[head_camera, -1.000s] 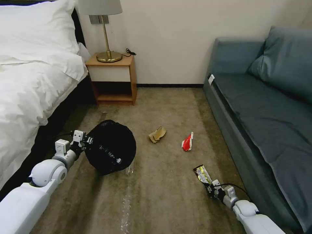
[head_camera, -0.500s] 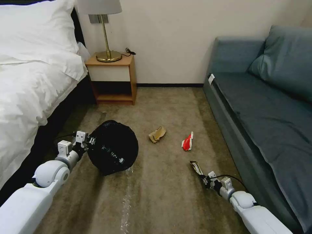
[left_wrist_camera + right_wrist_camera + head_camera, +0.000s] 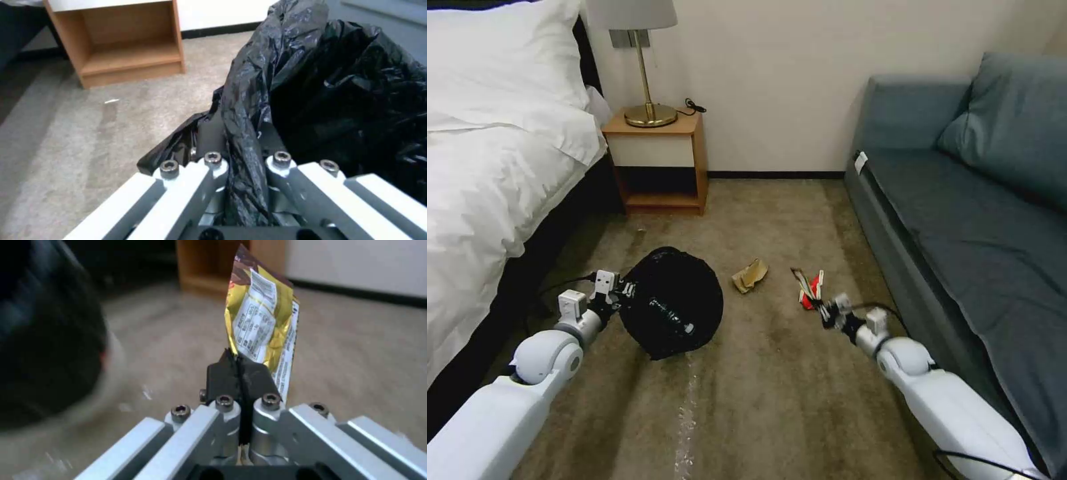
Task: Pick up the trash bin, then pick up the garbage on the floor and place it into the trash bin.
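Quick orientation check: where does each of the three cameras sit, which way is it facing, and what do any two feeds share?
Head: high, looking forward and down at the carpet; both arms show, left gripper and right gripper.
Left wrist: along its jaws, shut on the trash bin liner, facing the nightstand.
Right wrist: along its jaws, shut on the snack wrapper.
Shared: all three show the bin; both wrist views face the nightstand.

Open carpet (image 3: pixel 760 400) is seen across the lower centre of the head view, between the two arms. The left edge is closed off by the bed (image 3: pixel 487 180), the right edge by the sofa (image 3: pixel 974 233), and the upper left by the nightstand (image 3: pixel 657 163) against the wall. At centre left the way is blocked by the trash bin (image 3: pixel 674 310). A tan paper wad (image 3: pixel 750 275) and a red-and-white packet (image 3: pixel 808 293) lie in the middle strip, with bare carpet between them.
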Tool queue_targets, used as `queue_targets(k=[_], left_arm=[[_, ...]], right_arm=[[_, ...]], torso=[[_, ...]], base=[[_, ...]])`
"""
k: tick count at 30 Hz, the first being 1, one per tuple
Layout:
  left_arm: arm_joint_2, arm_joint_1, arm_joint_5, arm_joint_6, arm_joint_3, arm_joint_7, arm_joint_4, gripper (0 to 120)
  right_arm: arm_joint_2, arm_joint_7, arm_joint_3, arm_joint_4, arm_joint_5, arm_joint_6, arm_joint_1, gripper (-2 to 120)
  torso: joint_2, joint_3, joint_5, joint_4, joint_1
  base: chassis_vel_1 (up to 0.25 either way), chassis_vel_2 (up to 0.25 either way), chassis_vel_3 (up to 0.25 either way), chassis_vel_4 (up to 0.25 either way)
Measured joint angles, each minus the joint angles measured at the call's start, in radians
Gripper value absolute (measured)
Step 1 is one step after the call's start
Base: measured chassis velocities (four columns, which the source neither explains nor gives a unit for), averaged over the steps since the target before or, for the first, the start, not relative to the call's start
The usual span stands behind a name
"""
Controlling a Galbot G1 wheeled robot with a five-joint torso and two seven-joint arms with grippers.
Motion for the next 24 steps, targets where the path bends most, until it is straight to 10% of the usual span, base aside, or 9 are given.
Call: queue_targets(k=[24], left_arm=[[-0.142,-0.117,0.041,-0.051,0.121,-0.031,0.113,4]], right_arm=[[0.143,0.084,-0.226,0.156,0.168,-0.036,0.087,0]], torso=[[0.000,0.000,0.0001,0.0000,0.000]], base=[[0.000,0.000,0.000,0.000]])
